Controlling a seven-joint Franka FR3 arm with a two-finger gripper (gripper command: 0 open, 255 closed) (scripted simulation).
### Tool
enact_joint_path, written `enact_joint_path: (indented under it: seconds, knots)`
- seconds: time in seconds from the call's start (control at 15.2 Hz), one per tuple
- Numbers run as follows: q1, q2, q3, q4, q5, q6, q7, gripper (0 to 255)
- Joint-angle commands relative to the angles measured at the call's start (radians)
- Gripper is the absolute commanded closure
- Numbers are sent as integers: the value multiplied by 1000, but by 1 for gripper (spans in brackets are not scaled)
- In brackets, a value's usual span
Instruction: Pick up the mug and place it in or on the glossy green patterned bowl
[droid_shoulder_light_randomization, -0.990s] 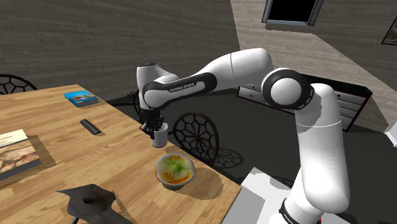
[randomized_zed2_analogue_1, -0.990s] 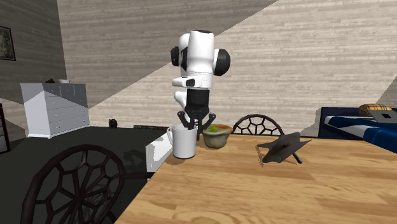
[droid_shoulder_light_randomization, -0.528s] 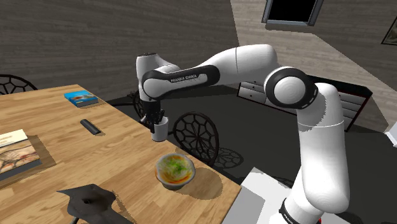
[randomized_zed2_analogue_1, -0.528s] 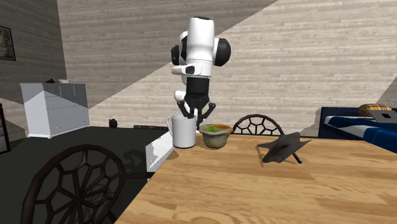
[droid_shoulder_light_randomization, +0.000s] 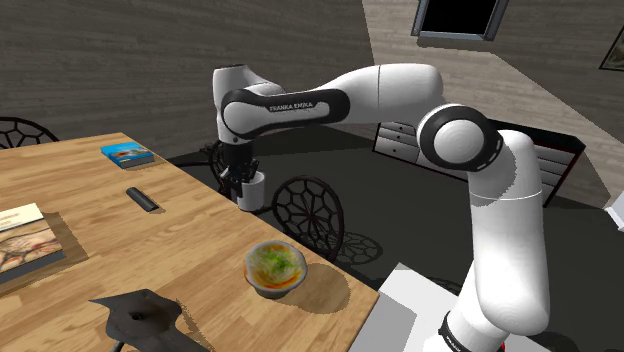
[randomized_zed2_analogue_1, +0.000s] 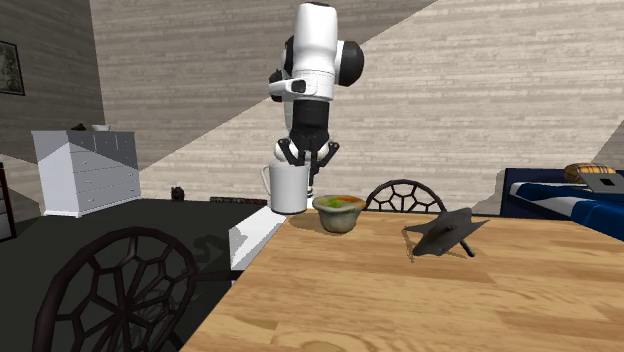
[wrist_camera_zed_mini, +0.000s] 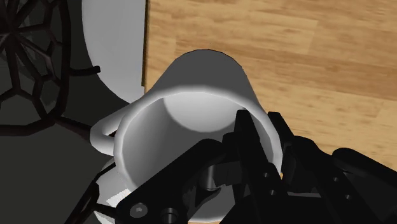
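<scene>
- Step in hand: the carry. The jaws are pinched on the wall of the white mug (randomized_zed2_analogue_1: 290, 190), one finger inside the rim and one outside. The mug hangs upright directly beneath them.
- The mug seems to be clear of the tabletop (droid_shoulder_light_randomization: 120, 240), close to its edge.
- The green bowl (droid_shoulder_light_randomization: 270, 290) sits on the tabletop, lower than the jaws and off to one side, apart from the mug.
- Next move, as I judge it: travel sideways until the bowl lies straight under the jaws, keeping the mug's base above the bowl's rim, then lower and let go.
- Hard to make out:
  - In the wrist view the fingers cover the clamped stretch of rim.
  - The mug's base is hidden, so the gap beneath it is uncertain.
  - The bowl's depth cannot be told.
</scene>
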Motion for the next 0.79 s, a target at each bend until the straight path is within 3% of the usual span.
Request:
enact_joint_path:
  seconds: [0.0, 0.53, 0.73]
  knots:
    - [2, 1, 0, 29, 1, -28, -3, 255]
    - [11, 9, 2, 142, 1, -132, -11, 255]
    - [10, -114, 19, -27, 26, -86, 20, 255]
